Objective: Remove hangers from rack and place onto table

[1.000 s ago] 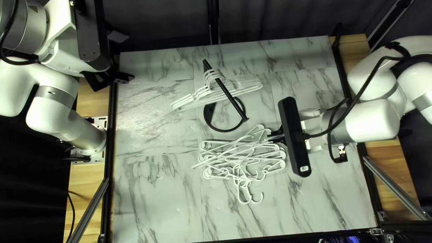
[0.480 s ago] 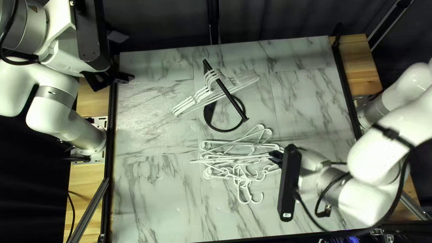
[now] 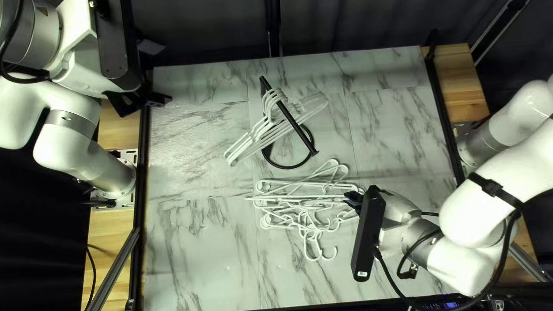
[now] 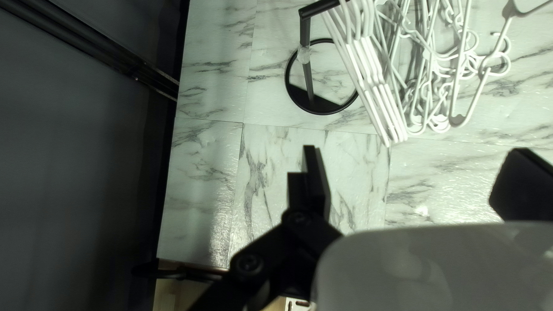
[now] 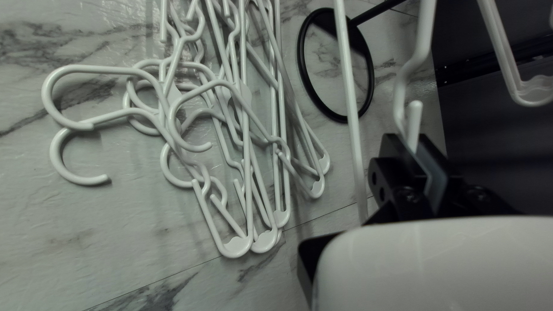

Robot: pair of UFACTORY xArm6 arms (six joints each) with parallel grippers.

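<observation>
The right wrist view alone shows my right hand (image 3: 352, 199) pinching a hanger (image 5: 414, 118). More hangers (image 4: 368, 68) dangle from the rack (image 3: 300, 131) (messy pile (image 5: 236, 246) in front!). That arm bends; left of the rack, my left hand (image 3: 149, 100) spreads wide.

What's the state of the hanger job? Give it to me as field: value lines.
rack: black, standing on the table
on rack: several white hangers
pile: tangled white hangers, on the table
right gripper: shut on a hanger
left gripper: open, nothing between its fingers
status: unfinished
</observation>
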